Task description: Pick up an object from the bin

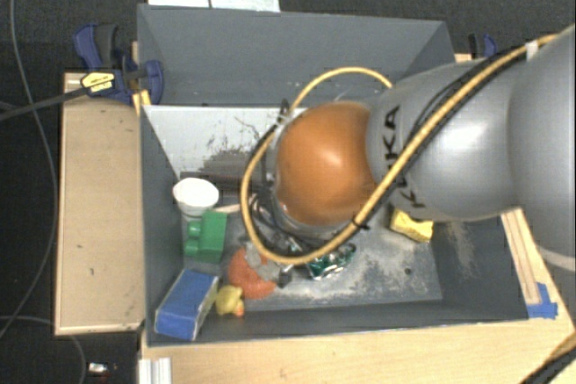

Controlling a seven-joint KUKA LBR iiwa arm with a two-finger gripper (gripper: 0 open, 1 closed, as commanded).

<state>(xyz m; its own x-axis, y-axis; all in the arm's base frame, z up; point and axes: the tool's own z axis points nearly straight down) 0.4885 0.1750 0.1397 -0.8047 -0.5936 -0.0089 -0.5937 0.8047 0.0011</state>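
Seen from above and a little to one side. Reaching in from the right: a big silver arm (477, 148) with a round orange cover (324, 162) at its wrist and a yellow cable looped round it. Under the cover, a dark gripper (286, 249), low over the near middle of the grey bin (270, 49). Mostly hidden, so cannot tell whether open, closed or gripping anything.

Nearest to it, on the bin floor:
- just to its left, a soft orange-red lump (247, 274), rounded and uneven
- just to its right, a crumpled shiny green wrapper (328, 263) with silvery glints

Cannot tell which of the two is touched.

Further left: a green block (205, 234) with a white cap (195, 193) on its far side. In the near left corner: a blue block (187, 303), tilted, with a small yellow piece (229, 301) beside it. Right of the cover, well apart from the rest: a yellow chunk (411, 227).
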